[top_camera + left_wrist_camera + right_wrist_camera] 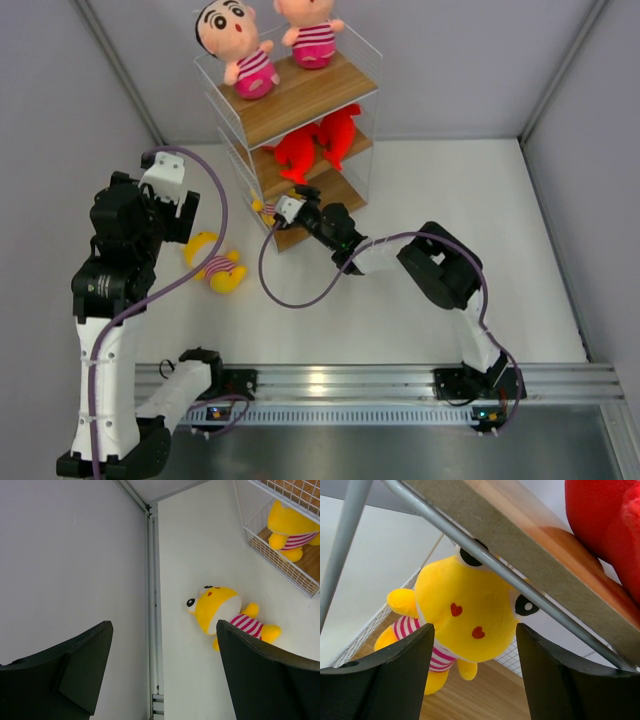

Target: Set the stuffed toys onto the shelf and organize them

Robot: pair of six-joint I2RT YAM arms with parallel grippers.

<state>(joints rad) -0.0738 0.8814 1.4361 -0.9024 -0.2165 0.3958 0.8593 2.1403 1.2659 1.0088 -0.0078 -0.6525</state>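
Top external: shelf (pixel 322 88) stands at the far centre of the table (pixel 430 300); top tier carries 2 dolls in pink stripes (pixel 250 65) side by side, 1 with its head cut by the frame edge; middle tier carries 2 red sharks (pixel 318 140), touching. The right arm covers part of the bottom tier here; a yellow toy's limbs and striped body show.

Right wrist: supplies what is hidden above; shelved yellow toy (pixel 465 610) sits upright on the bottom board, under the edge of the middle board, face to the camera; right gripper (pixel 473 630) spread, 1 finger at each side of the toy's chin; contact cannot be told.

Left wrist: left gripper (pixel 164 630) spread wide, nothing between the fingers; loose yellow toy (pixel 220 611) lies on the table beyond them, near the shelf's bottom corner, partly behind 1 finger. Only this view shows the shelved yellow toy through the wire mesh side; no face visible from there.
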